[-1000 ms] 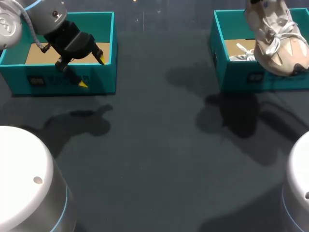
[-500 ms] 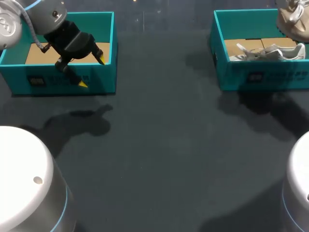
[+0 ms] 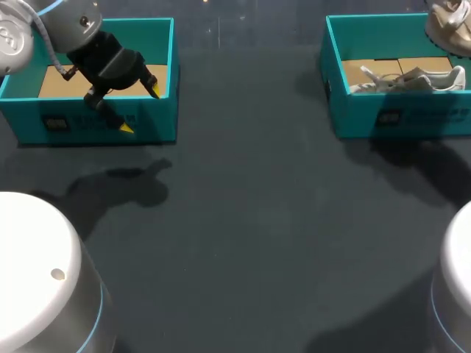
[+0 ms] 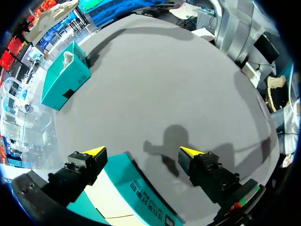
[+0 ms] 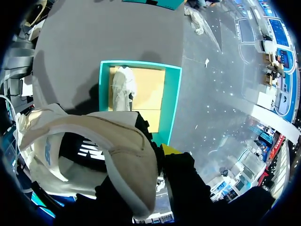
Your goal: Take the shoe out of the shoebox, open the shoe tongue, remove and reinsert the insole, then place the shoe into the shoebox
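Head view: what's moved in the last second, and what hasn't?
The beige sneaker, hanging before the front wall of the right teal shoebox a second ago, was carried up and back to the view's far right corner. Nothing was grasped or released. The open left gripper over the left teal shoebox and the white shoe inside the right box stayed put.

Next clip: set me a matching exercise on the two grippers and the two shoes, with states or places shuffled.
1 left gripper
2 right gripper
3 lifted shoe
4 second shoe

A lying inside the right shoebox
B open, above the left shoebox
C held in the air
D shut on the lifted shoe

Pairs: 1-B, 2-D, 3-C, 4-A
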`<state>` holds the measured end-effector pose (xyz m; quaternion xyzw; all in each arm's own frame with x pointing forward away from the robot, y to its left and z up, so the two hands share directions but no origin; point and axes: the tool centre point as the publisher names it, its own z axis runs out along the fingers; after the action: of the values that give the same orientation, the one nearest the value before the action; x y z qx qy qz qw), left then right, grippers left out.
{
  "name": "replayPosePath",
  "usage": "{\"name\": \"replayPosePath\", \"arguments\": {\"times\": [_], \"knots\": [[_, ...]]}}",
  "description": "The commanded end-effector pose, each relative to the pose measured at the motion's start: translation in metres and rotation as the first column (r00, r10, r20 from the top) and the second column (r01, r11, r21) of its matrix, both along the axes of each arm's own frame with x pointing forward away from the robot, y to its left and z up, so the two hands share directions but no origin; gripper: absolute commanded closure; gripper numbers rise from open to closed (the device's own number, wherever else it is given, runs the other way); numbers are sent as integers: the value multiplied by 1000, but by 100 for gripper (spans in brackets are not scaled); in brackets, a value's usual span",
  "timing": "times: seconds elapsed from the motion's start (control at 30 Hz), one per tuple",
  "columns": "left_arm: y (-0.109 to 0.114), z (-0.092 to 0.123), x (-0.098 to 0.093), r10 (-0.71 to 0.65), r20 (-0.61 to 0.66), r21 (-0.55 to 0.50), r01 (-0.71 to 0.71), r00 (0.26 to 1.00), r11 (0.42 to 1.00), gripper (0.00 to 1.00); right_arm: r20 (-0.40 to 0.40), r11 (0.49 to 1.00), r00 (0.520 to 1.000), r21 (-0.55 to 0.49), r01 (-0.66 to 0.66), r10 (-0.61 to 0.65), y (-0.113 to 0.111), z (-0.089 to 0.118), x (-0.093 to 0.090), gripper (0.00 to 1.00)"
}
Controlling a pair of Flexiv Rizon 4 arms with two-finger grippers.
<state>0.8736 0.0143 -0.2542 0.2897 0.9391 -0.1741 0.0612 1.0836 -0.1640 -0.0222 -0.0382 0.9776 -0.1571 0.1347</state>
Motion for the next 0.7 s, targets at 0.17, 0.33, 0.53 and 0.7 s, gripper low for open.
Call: {"name": "replayPosePath", "arguments": {"times": [0.17, 0.33, 0.53, 0.7], "knots": [[1, 0, -1, 0, 1, 2, 0, 1000, 1000, 0, -11, 998, 1000, 53, -23, 24, -48, -17, 41, 100], [1, 0, -1, 0, 1, 2, 0, 1000, 1000, 0, -17, 997, 999, 58, -42, 43, -78, -27, 67, 100], [1, 0, -1, 0, 1, 2, 0, 1000, 1000, 0, -34, 995, 997, 70, -68, 71, -97, -36, 84, 100], [1, 0, -1, 0, 1, 2, 0, 1000, 1000, 0, -41, 993, 997, 94, -68, 72, -109, -44, 91, 100]]}}
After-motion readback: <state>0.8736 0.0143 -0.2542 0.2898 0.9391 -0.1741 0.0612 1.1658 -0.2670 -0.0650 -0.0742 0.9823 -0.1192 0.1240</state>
